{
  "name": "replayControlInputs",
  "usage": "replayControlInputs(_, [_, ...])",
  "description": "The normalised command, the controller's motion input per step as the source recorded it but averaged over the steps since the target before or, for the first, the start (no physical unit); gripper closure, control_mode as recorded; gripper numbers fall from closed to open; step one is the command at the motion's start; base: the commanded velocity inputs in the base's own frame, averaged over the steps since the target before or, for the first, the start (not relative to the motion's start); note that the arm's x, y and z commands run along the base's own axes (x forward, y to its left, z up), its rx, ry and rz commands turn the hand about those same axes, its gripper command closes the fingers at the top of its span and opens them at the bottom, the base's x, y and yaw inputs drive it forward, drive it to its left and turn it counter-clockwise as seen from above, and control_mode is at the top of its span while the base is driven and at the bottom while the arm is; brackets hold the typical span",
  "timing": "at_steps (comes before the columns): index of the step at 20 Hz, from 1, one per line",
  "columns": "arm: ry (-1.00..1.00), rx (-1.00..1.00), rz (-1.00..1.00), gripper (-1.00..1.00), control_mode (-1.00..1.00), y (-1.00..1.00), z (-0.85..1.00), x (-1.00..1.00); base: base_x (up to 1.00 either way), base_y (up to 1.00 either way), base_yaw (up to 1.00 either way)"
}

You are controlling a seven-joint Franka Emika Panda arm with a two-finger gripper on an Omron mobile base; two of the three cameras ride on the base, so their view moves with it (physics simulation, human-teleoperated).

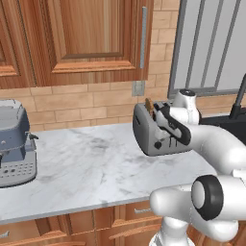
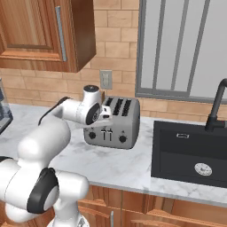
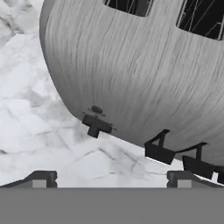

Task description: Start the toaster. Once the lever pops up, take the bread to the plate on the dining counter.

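Observation:
The grey toaster (image 1: 150, 139) (image 2: 116, 125) (image 3: 144, 74) stands on the marble worktop by the brick wall. A slice of bread (image 1: 149, 105) pokes up from its far slot. On its front face are a black knob (image 3: 96, 125) and two dark levers (image 3: 159, 153) (image 2: 105, 133), both low in their slots. My gripper (image 1: 161, 121) (image 2: 106, 114) (image 3: 111, 179) hovers over the toaster's top front edge, pointing down at the face. It is open, with nothing between its fingertips (image 3: 42, 177). The plate and the dining counter are out of view.
A blue-grey coffee machine (image 1: 14, 144) stands at the left end of the worktop (image 1: 96, 168). Right of the toaster lie a black sink (image 2: 190, 150) and a dark faucet (image 2: 217, 106). Wooden cabinets (image 1: 86, 38) hang above, beside a window (image 2: 181, 48).

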Motion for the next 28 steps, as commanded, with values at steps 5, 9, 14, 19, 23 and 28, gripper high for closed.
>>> replayControlInputs(5, [0.0,0.0,0.0,-1.0,-1.0,0.0,-0.25,0.29,0.0,0.0,0.0])
replayControlInputs(9, [0.0,0.0,0.0,-1.0,-1.0,0.0,-0.23,0.19,0.0,0.0,0.0])
replayControlInputs(14, [0.0,0.0,0.0,-1.0,-1.0,0.0,-0.21,0.15,0.0,0.0,0.0])
replayControlInputs(19, [0.0,0.0,0.0,-1.0,-1.0,0.0,-0.24,0.18,0.0,0.0,0.0])
replayControlInputs(23, [0.0,0.0,0.01,-1.0,-1.0,0.0,-0.38,0.02,0.0,0.0,0.0])
replayControlInputs(28, [0.0,0.0,0.02,-1.0,-1.0,0.01,-0.53,0.0,0.0,0.0,0.0])
